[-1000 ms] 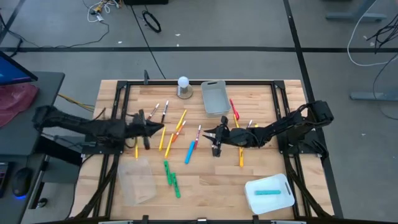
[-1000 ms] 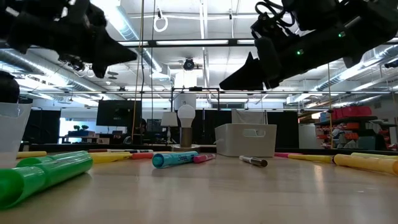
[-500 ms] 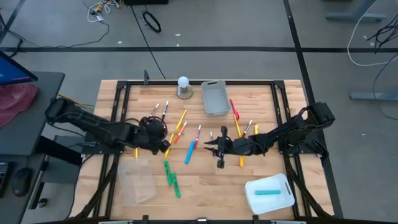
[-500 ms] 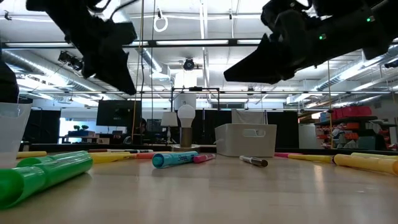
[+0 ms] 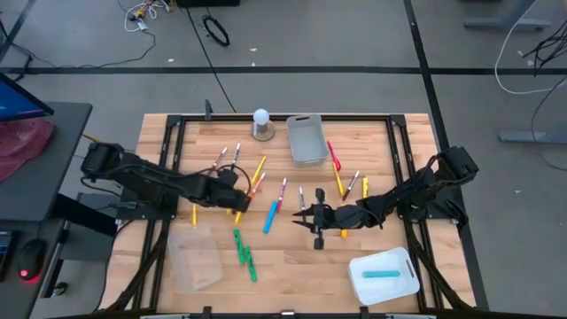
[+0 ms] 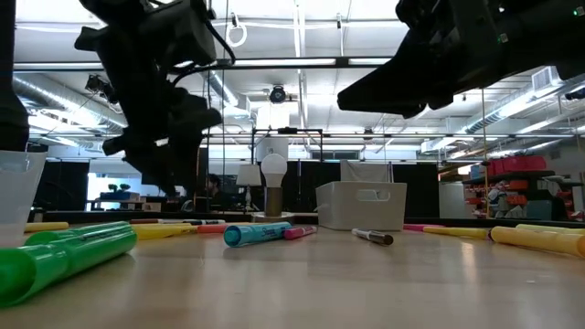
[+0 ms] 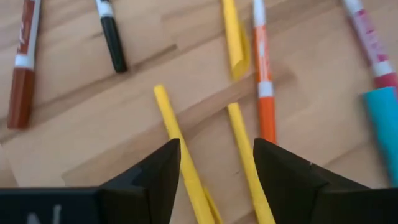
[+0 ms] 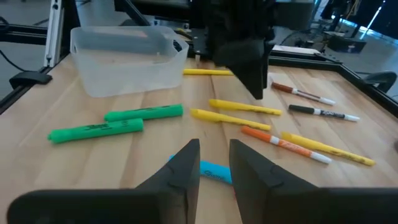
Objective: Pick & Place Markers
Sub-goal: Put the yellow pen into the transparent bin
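Markers (image 5: 259, 190) scattered across the middle of the wooden table (image 5: 292, 266), lying flat: yellow and orange ones left of centre, a blue one (image 5: 270, 217) near the middle, two green ones (image 5: 244, 252) nearer the front edge, more yellow and red ones on the right. Left end effector (image 5: 236, 200) low over the yellow markers left of centre, fingers set apart at moderate width, holding nothing; in the left wrist view two yellow markers (image 7: 180, 146) seen running between and just ahead of the fingertips, an orange marker (image 7: 263, 74) beside them. Right end effector (image 5: 306, 218) above the table centre, just right of the blue marker, fingers narrowly parted and empty. One teal marker (image 5: 381, 275) lying in the white tray (image 5: 359, 270) at the front right. Grey bin (image 5: 306, 139) at the back centre, contents not discernible.
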